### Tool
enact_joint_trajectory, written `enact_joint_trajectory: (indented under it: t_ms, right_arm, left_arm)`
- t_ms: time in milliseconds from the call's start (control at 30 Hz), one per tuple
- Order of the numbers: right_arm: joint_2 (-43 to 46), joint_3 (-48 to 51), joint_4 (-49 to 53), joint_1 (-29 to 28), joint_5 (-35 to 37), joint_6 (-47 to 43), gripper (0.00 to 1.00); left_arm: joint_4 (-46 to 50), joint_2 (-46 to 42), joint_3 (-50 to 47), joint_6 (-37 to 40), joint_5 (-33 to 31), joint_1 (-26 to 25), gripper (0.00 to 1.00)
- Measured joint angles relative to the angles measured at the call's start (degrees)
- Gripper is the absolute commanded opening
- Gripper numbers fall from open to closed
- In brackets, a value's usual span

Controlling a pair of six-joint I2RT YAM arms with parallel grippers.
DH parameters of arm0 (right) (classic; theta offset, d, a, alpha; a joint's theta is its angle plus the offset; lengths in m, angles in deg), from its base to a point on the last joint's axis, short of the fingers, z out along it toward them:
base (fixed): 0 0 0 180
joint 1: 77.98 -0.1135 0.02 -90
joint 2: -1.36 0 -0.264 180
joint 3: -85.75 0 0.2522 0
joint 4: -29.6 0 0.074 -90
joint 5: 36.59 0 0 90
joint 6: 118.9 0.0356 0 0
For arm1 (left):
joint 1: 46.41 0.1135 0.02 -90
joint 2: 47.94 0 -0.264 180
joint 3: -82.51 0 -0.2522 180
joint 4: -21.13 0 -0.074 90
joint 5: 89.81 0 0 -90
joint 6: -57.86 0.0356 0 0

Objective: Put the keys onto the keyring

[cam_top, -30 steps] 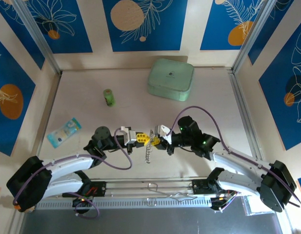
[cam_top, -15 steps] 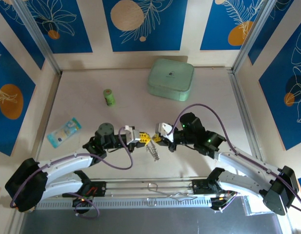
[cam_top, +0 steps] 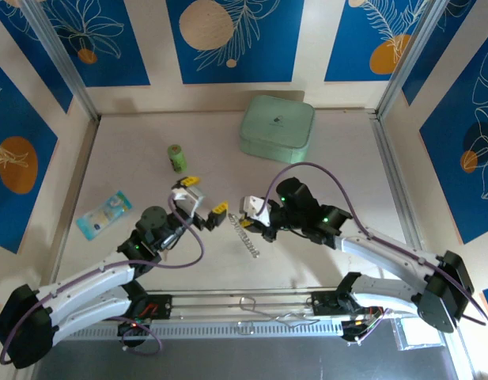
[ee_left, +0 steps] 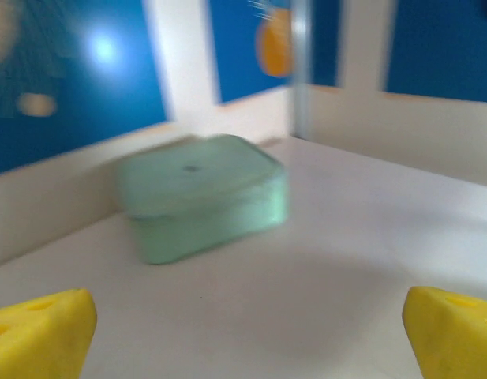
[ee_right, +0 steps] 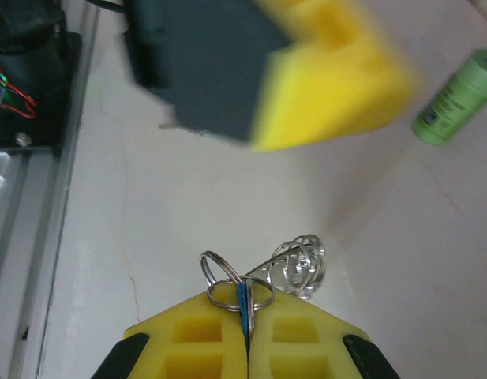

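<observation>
Right gripper (ee_right: 245, 316) was clamped shut on a thin silvery-blue key (ee_right: 243, 298), held edge-on between its yellow pads (ee_right: 196, 339), with small split rings (ee_right: 227, 286) looped at the pad tips. Keyring (ee_right: 301, 267) (a bumpy silvery coil from this angle) sat just beyond the pads, to the right of the key and joined to those rings. From the top view it ran as a short linked strand from the right gripper's tips toward the near edge; couldn't tell if it rested on the table (cam_top: 323, 182) or hung. Left gripper (cam_top: 204, 196) stood wide open, holding nothing, just left of the right gripper and apart from the key and keyring. One of its fingertips (ee_right: 338, 71) showed blurred above the key in the right wrist view. In the left wrist view both yellow tips sat at the bottom corners, bare table between, mint-green case (ee_left: 202, 197) ahead near the back wall. Green cylinder (cam_top: 176, 157) stood well apart, and a blue packet (cam_top: 104, 214) lay far left.
</observation>
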Motion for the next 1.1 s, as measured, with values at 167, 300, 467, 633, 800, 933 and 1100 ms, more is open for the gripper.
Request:
enact_joint_trajectory:
  t_ms: [167, 300, 467, 633, 800, 933, 1100]
  right_arm:
    - [-9.92, -3.50, -10.75, -1.07, -6.43, 3.43, 0.00]
    - [-17.09, -5.64, -15.89, -0.90, -7.19, 5.38, 0.00]
    - [-21.77, -5.66, -12.48, 0.90, -2.64, 5.79, 0.00]
    - [-21.81, -5.68, -4.02, 2.34, 6.14, 1.49, 0.00]
    - [-22.10, -5.68, 5.84, 2.95, 16.50, -4.44, 0.00]
    - [-23.15, -5.55, 10.80, 3.08, 23.52, -7.50, 0.04]
    - [-24.46, -5.31, 13.07, 3.41, 29.86, -9.11, 0.21]
  left_arm:
    - [1.01, -1.73, -0.50, -4.15, -14.25, 1.70, 1.00]
    - [3.96, -3.08, -0.59, -6.97, -19.30, 2.29, 1.00]
    - [9.07, -2.34, -0.35, -9.49, -21.07, 2.51, 1.00]
    - [11.56, 1.73, 1.07, -11.06, -21.07, 2.51, 1.00]
    - [12.20, 5.70, 2.43, -11.93, -20.44, 2.51, 1.00]
    - [13.25, 7.50, 3.50, -12.28, -19.52, 2.51, 1.00]
    - [14.99, 9.33, 4.81, -13.66, -19.15, 2.51, 1.00]
